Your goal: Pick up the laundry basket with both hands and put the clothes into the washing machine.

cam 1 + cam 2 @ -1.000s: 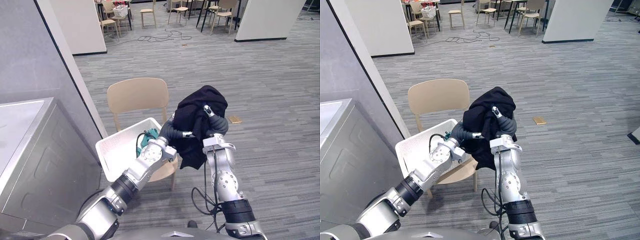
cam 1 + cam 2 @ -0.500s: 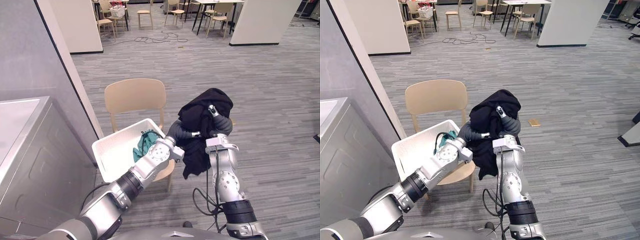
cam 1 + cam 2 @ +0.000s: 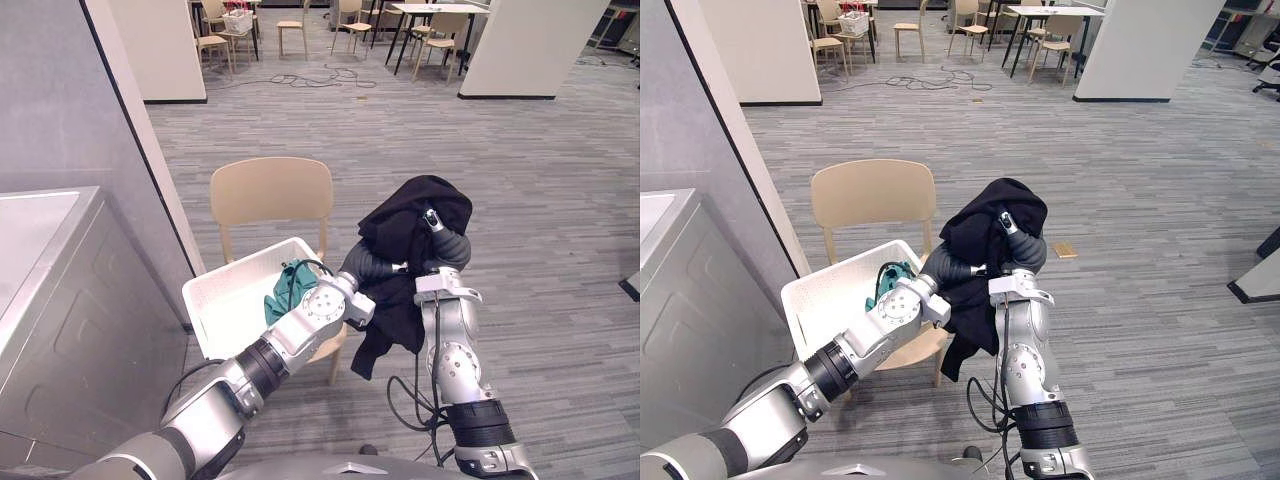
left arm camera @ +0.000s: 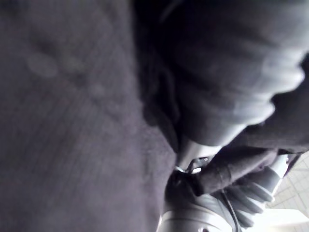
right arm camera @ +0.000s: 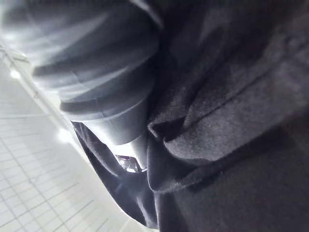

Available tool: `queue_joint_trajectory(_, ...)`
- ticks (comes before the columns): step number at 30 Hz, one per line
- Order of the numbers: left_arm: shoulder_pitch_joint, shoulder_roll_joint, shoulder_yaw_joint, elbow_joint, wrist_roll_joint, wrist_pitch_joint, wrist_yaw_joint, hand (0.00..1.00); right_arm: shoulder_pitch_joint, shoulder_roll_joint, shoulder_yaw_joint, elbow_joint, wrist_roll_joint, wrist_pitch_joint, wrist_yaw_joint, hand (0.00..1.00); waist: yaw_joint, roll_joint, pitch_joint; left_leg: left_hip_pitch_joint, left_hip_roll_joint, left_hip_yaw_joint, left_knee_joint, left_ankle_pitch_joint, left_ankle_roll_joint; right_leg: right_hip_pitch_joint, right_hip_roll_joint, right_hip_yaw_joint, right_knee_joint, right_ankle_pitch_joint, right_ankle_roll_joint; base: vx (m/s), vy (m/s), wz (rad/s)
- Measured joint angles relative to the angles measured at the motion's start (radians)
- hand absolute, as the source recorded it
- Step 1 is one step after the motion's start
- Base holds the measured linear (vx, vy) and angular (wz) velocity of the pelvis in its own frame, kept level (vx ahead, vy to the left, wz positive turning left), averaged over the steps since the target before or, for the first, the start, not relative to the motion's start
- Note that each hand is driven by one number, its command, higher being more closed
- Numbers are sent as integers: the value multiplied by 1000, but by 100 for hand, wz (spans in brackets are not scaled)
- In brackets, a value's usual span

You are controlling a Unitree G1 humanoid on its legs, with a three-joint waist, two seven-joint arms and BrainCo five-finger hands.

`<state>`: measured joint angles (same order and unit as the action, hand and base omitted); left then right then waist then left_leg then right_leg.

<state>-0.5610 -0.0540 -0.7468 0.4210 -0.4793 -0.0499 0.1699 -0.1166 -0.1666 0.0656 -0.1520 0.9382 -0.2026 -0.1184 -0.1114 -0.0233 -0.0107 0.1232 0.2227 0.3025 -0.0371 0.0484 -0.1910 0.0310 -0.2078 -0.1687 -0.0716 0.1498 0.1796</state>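
the black garment [image 3: 400, 250] is bunched up at both my hands, raised off to the right of the laundry basket [image 3: 215, 290], and its long axis runs straight down, a loose tail hanging past the edge of the chair [image 3: 275, 190] seat. my left hand [image 3: 362, 268] is pushed into it from the side and my right hand [image 3: 447, 247] holds it near its top. both show in front of the cloth, but i cannot tell how firmly either one has it. the washing machine [image 3: 60, 290] lies well away to my left, beyond the basket, so my left arm is the nearer one. the garment looks thick, soft and heavily folded. a teal garment [image 3: 290, 285] lies in the basket, which rests on the chair.
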Motion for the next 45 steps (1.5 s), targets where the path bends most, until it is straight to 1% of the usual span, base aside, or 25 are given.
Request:
queue_joint_trajectory(3,0,2,3,-2,-10,0,0,100,15,0,0,-18,3,0,-1,0,3,-2,1,0,0,2,1,-1,1,-1,0,-2,1,1,2,0,0,0)
queue_joint_trajectory(5,0,5,10,-11,-21,1,-2,100,60,2,1,-74,9,3,2,0,5,-2,1,0,0,3,0,-1,1,-2,0,-3,2,-1,4,0,0,0)
queue_joint_trajectory(8,0,4,79,-35,-23,1,-2,100,136,44,3,-115,18,7,11,0,1,-1,1,2,0,11,1,-2,1,-12,1,6,13,-4,5,0,0,-9)
queue_joint_trajectory(10,3,9,158,-66,-31,0,0,100,223,80,-2,-115,19,14,12,0,6,-1,1,3,-1,24,1,-4,1,-25,1,21,22,-4,5,-19,1,-15)
queue_joint_trajectory(12,11,23,215,-87,-43,-1,9,100,277,101,-11,-115,20,14,11,0,2,0,1,6,-1,27,1,-5,1,-25,1,24,22,-4,5,-27,1,-7)
queue_joint_trajectory(14,45,41,317,-119,-64,-8,26,100,333,124,-54,-115,29,13,10,0,-1,3,3,13,-1,32,1,-9,2,-24,2,30,24,-7,5,-37,0,-8)
queue_joint_trajectory(15,58,46,342,-130,-68,-13,31,100,343,123,-64,-115,36,13,10,0,-2,4,3,15,-1,34,1,-10,2,-23,2,32,25,-8,5,-39,1,-9)
queue_joint_trajectory(17,115,55,439,-163,-69,-25,51,100,365,124,-100,-116,38,13,10,0,0,10,6,17,-2,44,0,-19,3,-24,2,42,26,-11,5,-56,2,-11)
queue_joint_trajectory(19,150,61,499,-180,-70,-38,67,100,373,127,-128,-116,38,13,10,0,1,17,9,19,-2,49,0,-26,-3,-24,3,46,26,-18,5,-37,4,-7)
queue_joint_trajectory(21,190,67,552,-221,-67,-39,73,100,381,141,-157,-116,37,14,10,0,0,25,14,20,-2,50,-1,-23,1,-25,3,46,26,-17,1,0,0,0)
queue_joint_trajectory(23,253,72,615,-291,-26,-41,85,100,394,169,-201,-115,37,14,9,0,1,34,16,27,-2,50,1,-20,-3,-24,3,46,26,-12,8,18,0,-1)
queue_joint_trajectory(25,296,71,658,-328,-10,-45,86,100,403,169,-218,-113,37,14,9,0,2,36,16,30,-2,50,1,-21,-3,-22,3,45,27,-12,8,18,0,-1)
queue_joint_trajectory(26,324,71,681,-353,14,-47,85,100,409,176,-232,-105,36,14,10,0,3,36,17,31,-2,50,1,-24,-2,-19,3,44,27,-12,9,0,0,0)
queue_joint_trajectory(29,412,71,716,-421,87,-51,81,100,432,211,-264,-91,36,17,17,0,5,37,19,34,-2,48,0,-29,-2,-7,3,41,26,-19,11,-10,-1,3)
queue_joint_trajectory(31,537,60,739,-492,167,-58,44,100,459,234,-312,-13,39,23,37,0,6,37,19,38,-1,30,1,-37,1,12,2,22,27,-34,11,-26,-4,19)
queue_joint_trajectory(32,569,53,742,-508,182,-61,35,100,467,236,-326,10,42,23,46,0,11,37,19,38,0,27,1,-37,1,14,2,19,28,-35,12,-8,-5,16)
queue_joint_trajectory(34,689,31,747,-537,226,-82,2,100,490,243,-396,91,56,22,53,0,34,43,24,38,1,23,1,-39,-2,16,2,14,29,-42,14,-10,-5,7)
queue_joint_trajectory(36,768,23,748,-540,228,-87,-15,100,503,247,-444,148,56,19,52,0,48,51,28,37,4,18,1,-41,-3,24,2,1,32,-50,14,-5,-6,18)
queue_joint_trajectory(38,844,10,754,-540,228,-94,-37,100,523,254,-480,216,33,9,52,0,54,53,29,36,8,1,2,-41,-6,30,2,-14,52,-66,14,9,-10,25)
queue_joint_trajectory(39,879,0,765,-540,229,-102,-48,100,531,257,-488,256,1,7,51,0,58,53,29,37,11,-4,7,-42,-7,32,2,-23,63,-72,16,16,-11,20)
queue_joint_trajectory(40,935,-19,777,-540,227,-114,-71,100,548,262,-502,333,-45,8,53,0,71,51,30,36,17,-9,24,-54,-8,41,2,-33,72,-83,15,14,-10,15)
queue_joint_trajectory(42,967,-31,785,-539,224,-117,-91,100,559,264,-501,408,-65,10,55,0,82,47,33,35,20,-12,37,-63,-10,41,0,-36,88,-94,16,2,-8,10)
queue_joint_trajectory(43,987,-36,788,-533,225,-121,-98,100,562,265,-498,471,-83,18,56,0,93,45,33,34,23,-17,48,-70,-11,46,0,-40,97,-101,16,-5,-7,10)
queue_joint_trajectory(45,1007,-46,788,-505,223,-123,-115,100,565,266,-498,557,-109,35,67,0,106,41,35,33,27,-26,64,-80,-12,62,-2,-56,100,-109,16,-6,-9,17)
